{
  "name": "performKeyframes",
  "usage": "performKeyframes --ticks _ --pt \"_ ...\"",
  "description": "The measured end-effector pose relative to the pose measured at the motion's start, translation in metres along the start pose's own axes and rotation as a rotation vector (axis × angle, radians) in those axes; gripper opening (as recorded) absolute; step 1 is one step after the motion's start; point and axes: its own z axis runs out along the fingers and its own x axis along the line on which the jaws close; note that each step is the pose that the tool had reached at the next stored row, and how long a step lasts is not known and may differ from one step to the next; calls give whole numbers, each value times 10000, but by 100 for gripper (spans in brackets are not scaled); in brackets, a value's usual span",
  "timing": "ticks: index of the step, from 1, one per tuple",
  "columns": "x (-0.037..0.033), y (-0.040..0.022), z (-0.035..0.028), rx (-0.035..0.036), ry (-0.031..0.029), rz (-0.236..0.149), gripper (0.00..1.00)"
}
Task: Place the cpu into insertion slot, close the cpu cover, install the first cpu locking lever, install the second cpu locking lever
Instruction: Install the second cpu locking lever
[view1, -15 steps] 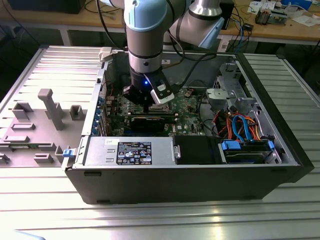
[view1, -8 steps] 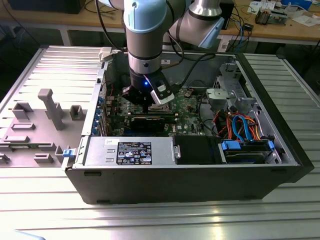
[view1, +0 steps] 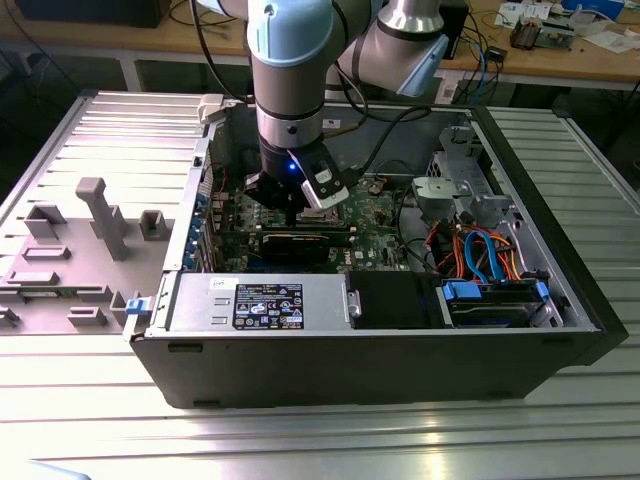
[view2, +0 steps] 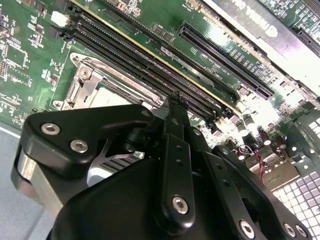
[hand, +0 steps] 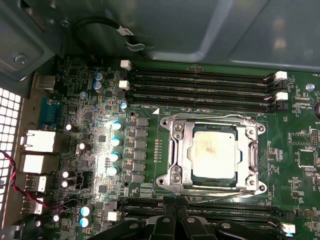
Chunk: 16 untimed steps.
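Exterior view, arm: the grey and light-blue robot arm comes down from the far side into the open computer case, which lies on a ribbed metal table.
Exterior view, gripper: the gripper hangs low over the green motherboard, in the left part of the case; a small blue light shines on the wrist above it.
Exterior view, other things: a silver-grey power supply box with a black label lies along the near wall, and orange and blue cables run at the exterior view's right.
Exterior view, claw: I cannot tell from here if the fingers are apart or together.
Second wrist view, gripper: the black linkage fills the near part, and the finger tips meet in one narrow point, so the claw is together and holds nothing.
Second wrist view, place: the tip stands over the long black memory slots, just beside the silver socket frame.
First wrist view, cpu: the cpu lies flat inside the insertion slot, silver top up, with a pale stain on it.
First wrist view, cpu cover: the cpu cover is down, its frame around the chip.
First wrist view, levers: thin metal levers lie along the frame edges; whether they are hooked I cannot tell.
First wrist view, gripper: its black tips show at the near edge, just beside the socket.
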Motion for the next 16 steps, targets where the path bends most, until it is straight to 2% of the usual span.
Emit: performKeyframes --ticks 2,4,8,16 --pt "0 0 2 -12 -1 1 11" --pt "0 -1 7 -67 -5 0 11" --pt "4 -4 28 -306 -20 -8 11" --pt "18 -10 37 -307 -15 -28 11"
